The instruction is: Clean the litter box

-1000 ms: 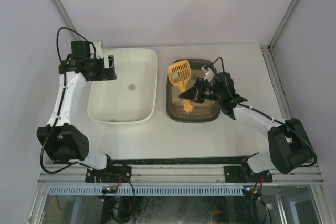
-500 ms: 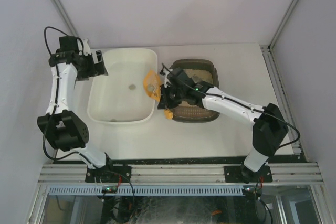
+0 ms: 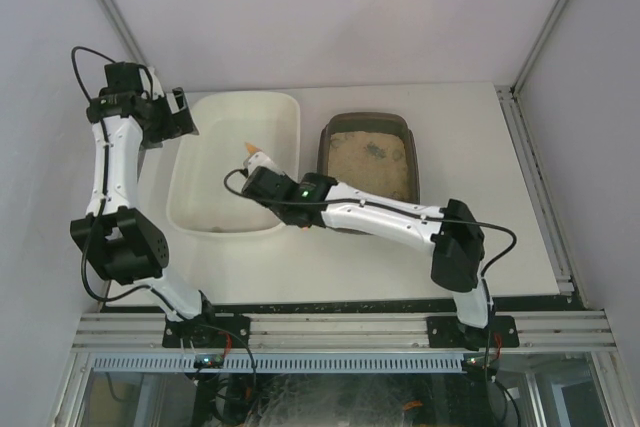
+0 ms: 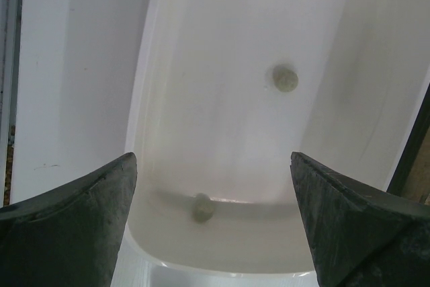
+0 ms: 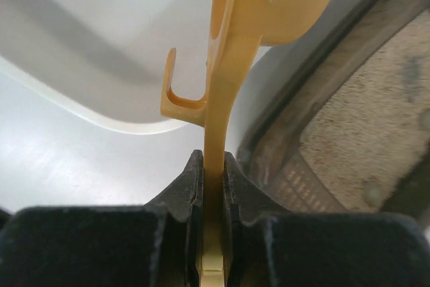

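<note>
Top external view: the scoop (image 3: 249, 148) is held over the tub (image 3: 215, 162) by the right gripper (image 3: 262, 169), so the step in hand is judged to be the dumping of scooped waste. The litter box (image 3: 367, 155) lies well off to the side of that gripper, just beside the tub, its sand exposed and marked by a few darker patches.

In the right wrist view the jaws are seen clamped flat on the scoop's thin handle, with the bowl ahead of the fingertips, above the tub wall. Whether anything is left in the bowl cannot be told. Two clumps (image 4: 285, 78) are seen on the tub floor in the left wrist view.

The next move is judged to call for a tip or shake of the scoop, then a swing to the litter box for the darker patches.

The right arm is stretched low across the table, its wrist turned so that the handle stands on edge. The left arm is raised and bent; the left gripper (image 3: 180, 112) hangs with its jaws wide apart, empty, and the tub's corner lies below it.
</note>
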You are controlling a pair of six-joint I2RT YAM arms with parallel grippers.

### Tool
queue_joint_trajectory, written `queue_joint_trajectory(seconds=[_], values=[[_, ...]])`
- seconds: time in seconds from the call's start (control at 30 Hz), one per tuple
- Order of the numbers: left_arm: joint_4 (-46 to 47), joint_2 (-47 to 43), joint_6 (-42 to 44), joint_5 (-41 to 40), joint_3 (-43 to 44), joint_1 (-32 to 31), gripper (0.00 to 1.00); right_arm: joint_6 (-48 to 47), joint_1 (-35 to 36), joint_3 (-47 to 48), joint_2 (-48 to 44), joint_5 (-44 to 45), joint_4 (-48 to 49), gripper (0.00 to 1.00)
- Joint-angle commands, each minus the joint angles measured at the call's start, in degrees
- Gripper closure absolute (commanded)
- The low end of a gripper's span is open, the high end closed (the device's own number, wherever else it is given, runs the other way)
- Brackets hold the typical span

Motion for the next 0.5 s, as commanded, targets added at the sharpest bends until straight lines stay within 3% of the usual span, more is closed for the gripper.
queue_joint_trajectory(seconds=[0.0, 0.33, 0.47], values=[[1.65, -0.41, -1.73, -0.41, 2.90, 0.02, 0.00, -6.78, 2.71, 4.11, 2.32, 16.12, -4.06, 1.00], [4.54, -2.73, -0.48, 0.81, -1.41, 0.02, 0.00, -9.95, 4.18, 4.48, 2.21, 22.25, -1.82, 1.00], [5.03, -2.89, -2.26, 3.92, -2.00, -0.16, 0.00, -6.30, 2.61, 4.64, -0.42, 22.33, -3.51, 1.00]])
